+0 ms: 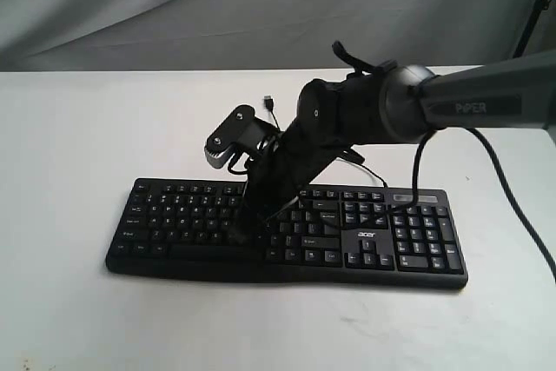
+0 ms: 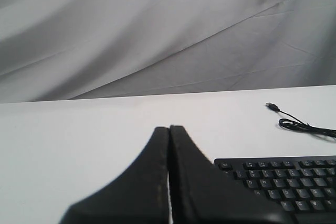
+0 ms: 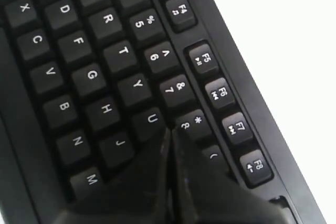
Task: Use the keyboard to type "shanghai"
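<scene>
The black keyboard [image 1: 174,215] lies across the white table, its "acer" logo towards the right. My right gripper [image 1: 239,230] reaches in from the right and points down onto the letter keys, shut with nothing in it. In the right wrist view the gripper's tip [image 3: 169,129] sits just past the U key [image 3: 151,119] and beside the 8 key [image 3: 190,123], hiding the key under it. Whether it presses down I cannot tell. My left gripper [image 2: 169,128] is shut and empty, held above the table beside the keyboard's Esc corner [image 2: 226,165]. It is out of the exterior view.
The keyboard's thin black cable [image 2: 302,126] loops on the table behind it and ends in a loose USB plug [image 1: 269,102]. The right arm [image 1: 382,110] spans the keyboard's right half. A grey cloth [image 1: 261,6] hangs behind the table.
</scene>
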You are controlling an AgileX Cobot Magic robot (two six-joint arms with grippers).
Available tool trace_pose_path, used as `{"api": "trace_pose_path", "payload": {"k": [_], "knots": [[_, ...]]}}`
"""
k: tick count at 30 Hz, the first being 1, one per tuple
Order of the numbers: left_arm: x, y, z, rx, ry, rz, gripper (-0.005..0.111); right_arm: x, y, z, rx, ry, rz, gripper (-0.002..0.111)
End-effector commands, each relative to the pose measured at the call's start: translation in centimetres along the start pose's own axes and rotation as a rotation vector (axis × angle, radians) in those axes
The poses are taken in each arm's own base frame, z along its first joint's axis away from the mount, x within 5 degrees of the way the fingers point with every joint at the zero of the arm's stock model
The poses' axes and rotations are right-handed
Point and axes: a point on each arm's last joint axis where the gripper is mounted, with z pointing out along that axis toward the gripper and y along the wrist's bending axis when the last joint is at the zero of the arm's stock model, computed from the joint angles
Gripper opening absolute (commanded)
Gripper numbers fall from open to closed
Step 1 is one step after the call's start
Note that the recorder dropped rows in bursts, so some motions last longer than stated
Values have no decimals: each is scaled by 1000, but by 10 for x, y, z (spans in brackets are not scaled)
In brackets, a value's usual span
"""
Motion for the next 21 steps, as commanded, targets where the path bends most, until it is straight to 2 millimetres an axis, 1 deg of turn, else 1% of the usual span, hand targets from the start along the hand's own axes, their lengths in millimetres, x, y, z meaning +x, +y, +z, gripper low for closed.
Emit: {"api": "trace_pose_path", "payload": {"k": [1,4,8,14,21], "knots": [[0,0,0,7,-7,-2,0,5,0,7,-7,14,5,0],[0,0,0,7,-7,-2,0,5,0,7,-7,14,5,0],[0,0,0,7,-7,-2,0,0,0,-3,1,-8,-2,0],[0,0,0,7,-7,-2,0,-13,1,-33,24,-62,-29,0],[0,0,0,7,-7,-2,0,-26,4,-80,63,-123,-59,0]]}}
